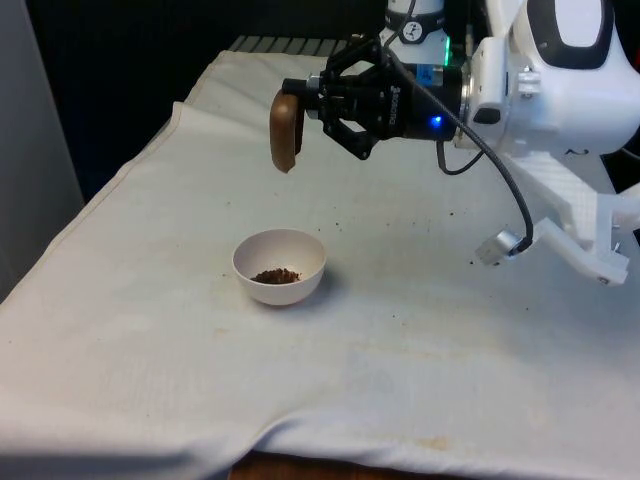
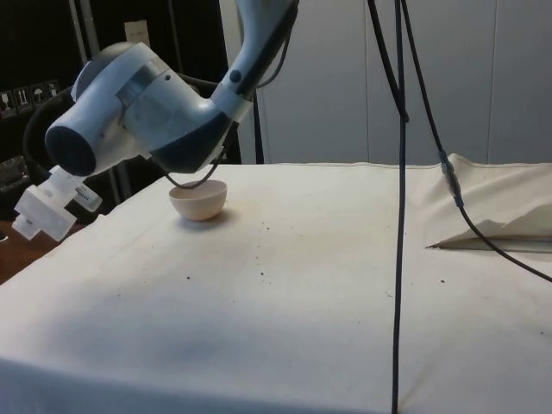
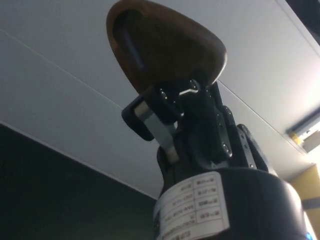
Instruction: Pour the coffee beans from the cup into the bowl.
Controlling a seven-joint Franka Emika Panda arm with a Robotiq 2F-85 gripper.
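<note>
Brown and wooden, the small teardrop-shaped cup (image 1: 285,132) hangs tipped on its side in the air, above and slightly behind the bowl. Below it, the white round ceramic bowl (image 1: 280,266) stands on the white cloth-covered table (image 1: 420,330) with a little heap of dark coffee beans (image 1: 276,275) inside. Further to the front view's right, the black two-finger gripper (image 1: 312,105) is clamped on the cup's rim.
</note>
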